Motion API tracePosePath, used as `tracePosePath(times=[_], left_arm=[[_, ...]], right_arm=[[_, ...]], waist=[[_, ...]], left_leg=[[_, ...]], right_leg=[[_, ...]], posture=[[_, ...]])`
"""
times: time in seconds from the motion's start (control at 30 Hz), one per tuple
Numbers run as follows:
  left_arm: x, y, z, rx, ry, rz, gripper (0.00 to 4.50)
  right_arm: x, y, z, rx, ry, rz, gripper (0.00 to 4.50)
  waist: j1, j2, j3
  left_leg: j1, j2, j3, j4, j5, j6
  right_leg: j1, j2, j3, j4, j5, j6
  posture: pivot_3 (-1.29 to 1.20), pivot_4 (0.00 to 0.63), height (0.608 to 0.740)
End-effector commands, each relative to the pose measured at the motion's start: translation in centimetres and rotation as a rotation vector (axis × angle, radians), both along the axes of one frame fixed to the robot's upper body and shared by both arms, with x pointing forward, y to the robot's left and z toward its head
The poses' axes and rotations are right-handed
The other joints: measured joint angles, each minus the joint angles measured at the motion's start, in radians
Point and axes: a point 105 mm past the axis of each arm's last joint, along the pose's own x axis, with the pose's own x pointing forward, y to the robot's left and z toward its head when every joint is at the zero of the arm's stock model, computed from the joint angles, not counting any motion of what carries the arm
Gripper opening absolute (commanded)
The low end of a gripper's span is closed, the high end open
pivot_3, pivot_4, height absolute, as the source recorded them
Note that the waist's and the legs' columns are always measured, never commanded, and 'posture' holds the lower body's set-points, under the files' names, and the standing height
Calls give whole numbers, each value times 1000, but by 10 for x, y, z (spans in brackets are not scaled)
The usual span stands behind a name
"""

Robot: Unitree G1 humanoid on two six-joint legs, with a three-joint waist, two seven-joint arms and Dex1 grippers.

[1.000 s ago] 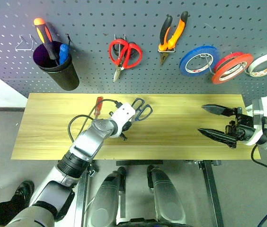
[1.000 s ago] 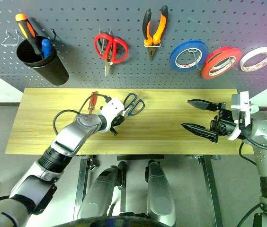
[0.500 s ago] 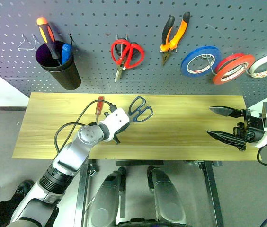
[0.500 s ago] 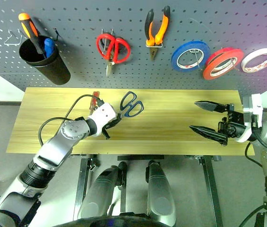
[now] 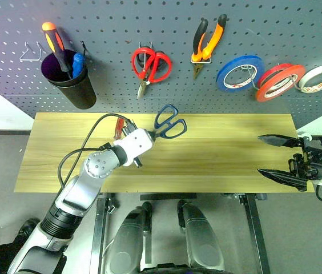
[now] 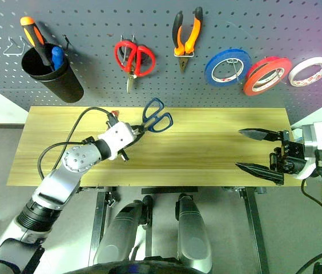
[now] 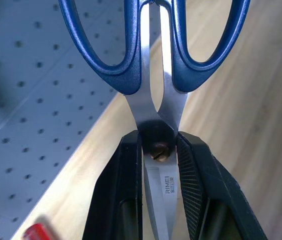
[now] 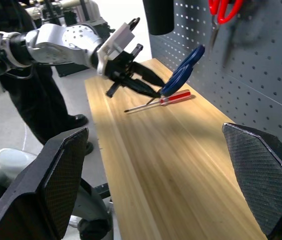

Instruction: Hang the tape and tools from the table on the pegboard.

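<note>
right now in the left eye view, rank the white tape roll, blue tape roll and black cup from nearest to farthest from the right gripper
1. White tape roll: on the pegboard, directly above the right gripper.
2. Blue tape roll: hung further left along the board.
3. Black cup: far left end of the board.

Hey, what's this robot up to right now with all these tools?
It's putting tools up on the pegboard. The left pincer is shut on the blades of the blue scissors, holding them above the table, handles toward the board. A red screwdriver lies on the table. The right pincer is open, holding nothing. The pliers and red tape already hang.
</note>
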Motion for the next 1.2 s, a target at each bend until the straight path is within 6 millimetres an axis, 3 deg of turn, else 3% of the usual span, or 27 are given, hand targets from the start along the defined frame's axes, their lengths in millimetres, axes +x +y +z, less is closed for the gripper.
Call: tracePosePath(times=[0.03,0.37,0.87,1.2], left_arm=[[-6,5,26,-22,-163,0,646],[-13,5,45,-8,-322,-46,646],[-2,20,70,-91,-388,45,646],[-7,17,81,-30,-508,41,646]], right_arm=[[-4,-14,14,38,-23,-23,4500],[-7,-24,37,242,-29,-48,4500],[-16,-19,28,239,-27,-30,4500],[-15,-18,25,221,-55,-46,4500]], waist=[[0,0,0],[0,0,0],[0,1,0],[0,1,-1]], left_leg=[[0,0,0,0,0,0],[0,0,0,1,0,1],[0,0,0,2,0,1],[0,0,0,3,0,1]], right_leg=[[0,0,0,0,0,0],[0,0,0,0,0,0],[0,0,0,1,1,1],[1,0,0,1,1,1]], posture=[[-173,335,718],[-173,331,718],[-178,320,718],[-184,319,718]])
